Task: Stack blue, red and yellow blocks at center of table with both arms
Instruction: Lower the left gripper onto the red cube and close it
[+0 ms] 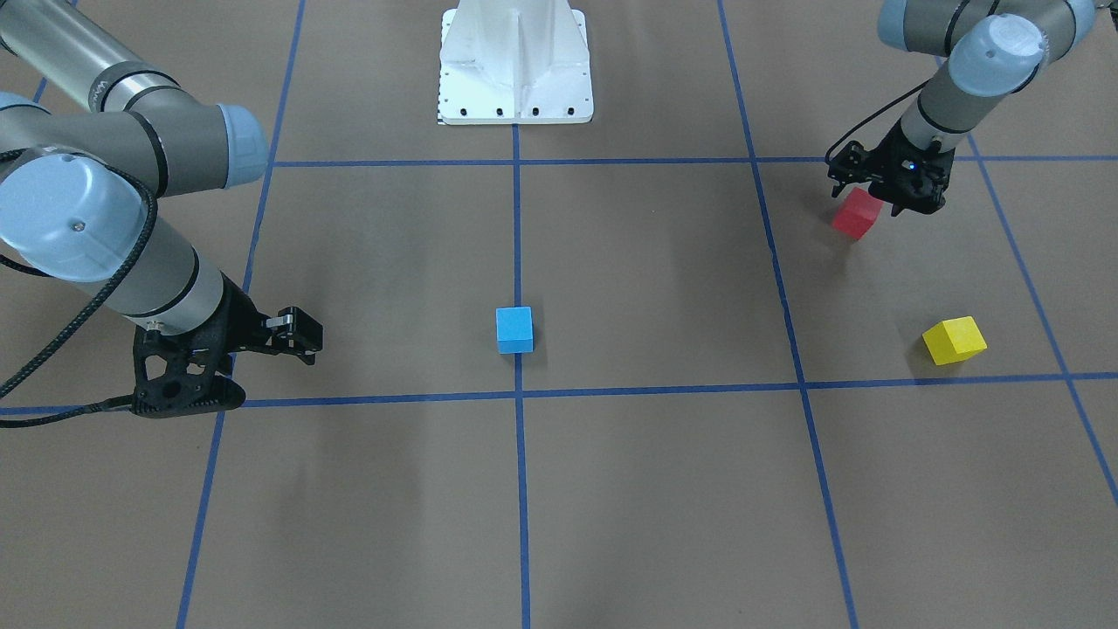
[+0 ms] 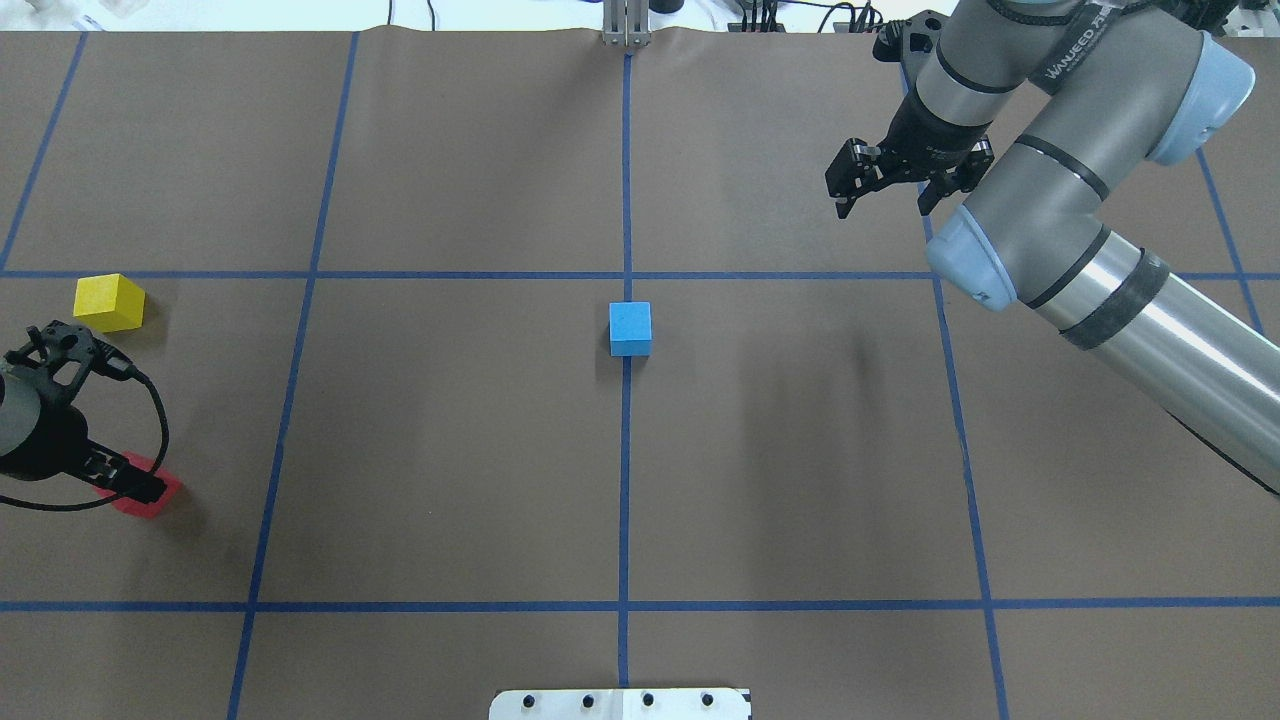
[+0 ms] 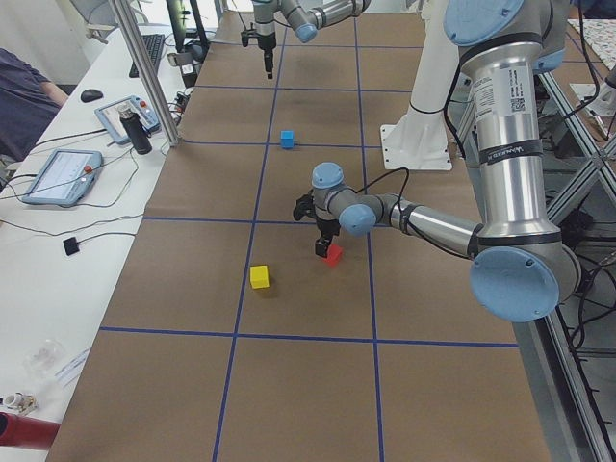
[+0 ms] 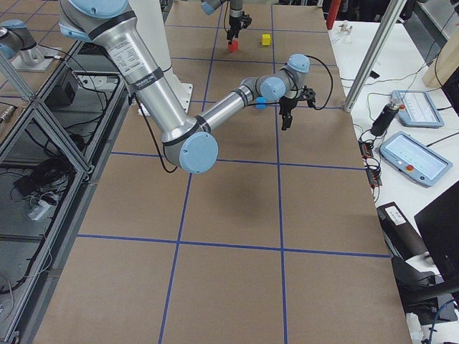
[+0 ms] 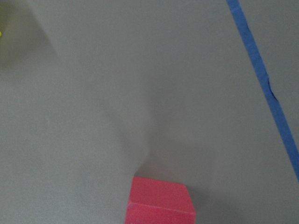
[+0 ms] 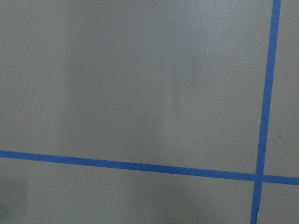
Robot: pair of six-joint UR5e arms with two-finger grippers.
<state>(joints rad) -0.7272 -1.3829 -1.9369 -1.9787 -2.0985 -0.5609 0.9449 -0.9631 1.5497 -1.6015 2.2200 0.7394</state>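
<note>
The blue block (image 2: 630,329) sits on the centre tape line of the table (image 2: 450,450), with nothing on top of it. The red block (image 1: 856,215) rests at the table's left end. My left gripper (image 1: 880,199) is down over it, fingertips at the block; they are open and do not grip it. In the left wrist view the red block (image 5: 160,203) fills the bottom centre. The yellow block (image 2: 108,302) lies alone just beyond the red one. My right gripper (image 2: 884,197) hovers open and empty over bare table, right of the blue block and farther from the base.
The white pedestal base (image 1: 515,65) stands at the robot's edge of the table, in line with the blue block. A side bench with tablets (image 3: 60,175) and cables runs along the far edge. The right wrist view shows only brown table and blue tape (image 6: 264,112).
</note>
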